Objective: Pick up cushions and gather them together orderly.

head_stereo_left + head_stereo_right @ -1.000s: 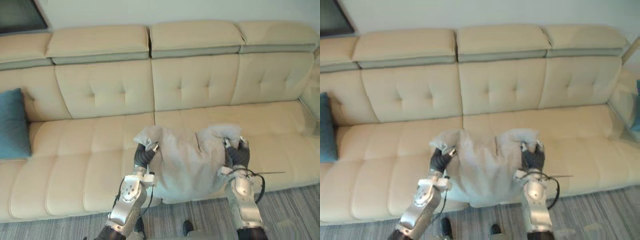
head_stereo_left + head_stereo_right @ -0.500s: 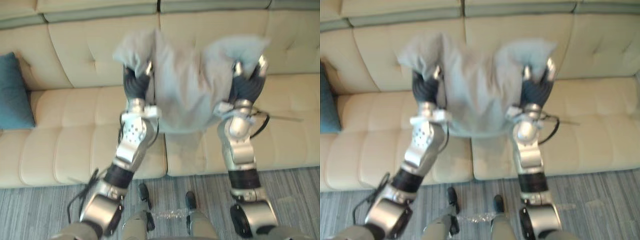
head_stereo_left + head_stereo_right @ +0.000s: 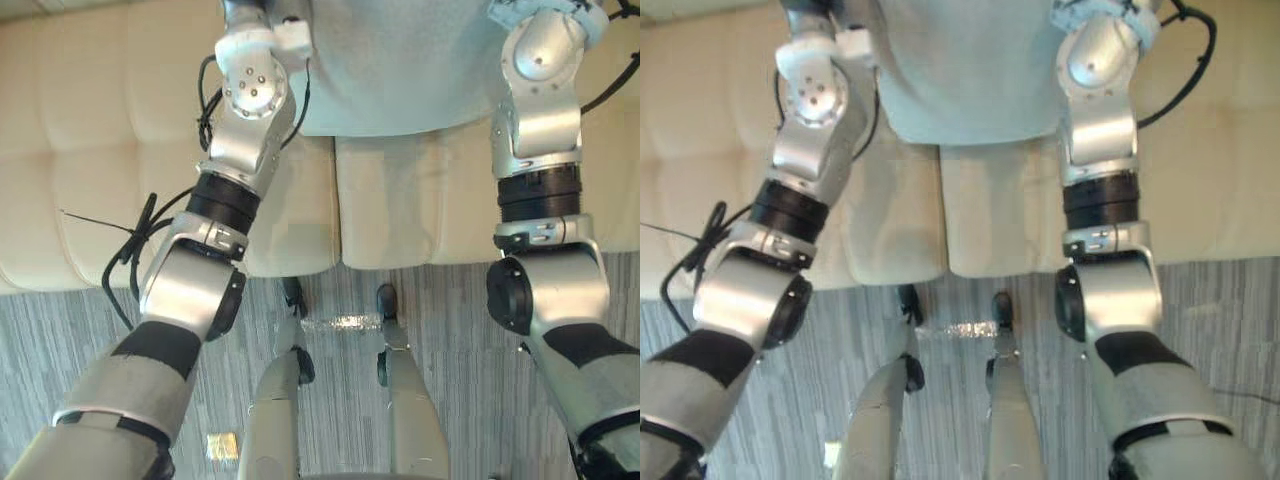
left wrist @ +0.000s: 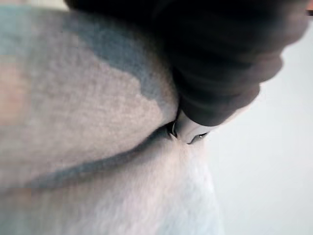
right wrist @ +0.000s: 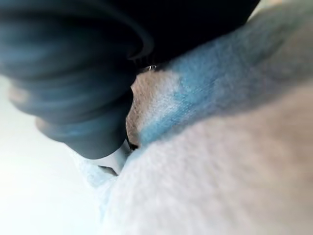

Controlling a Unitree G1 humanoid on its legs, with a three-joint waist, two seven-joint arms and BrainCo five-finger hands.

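**Grey cushion held up between both hands, above the sofa seat**

Your left hand (image 4: 188,129) is closed on the grey cushion (image 3: 400,70). In the left wrist view a silver finger sinks into a deep crease of the cloth, just under the dark ribbed cover, and the fabric bunches round it. Your right hand (image 5: 115,159) grips the same way, one finger buried in a fold at the cushion's other side. You can't see the rest of either hand's fingers behind the covers.

From the head views, you have both arms reaching up and forward, left and right of the cushion. Its lower edge hangs between the forearms, clear of the seat. Beneath it lies the cream sofa (image 3: 90,180), its seat seam running below the cushion. Nearer you is the grey striped carpet (image 3: 70,340).
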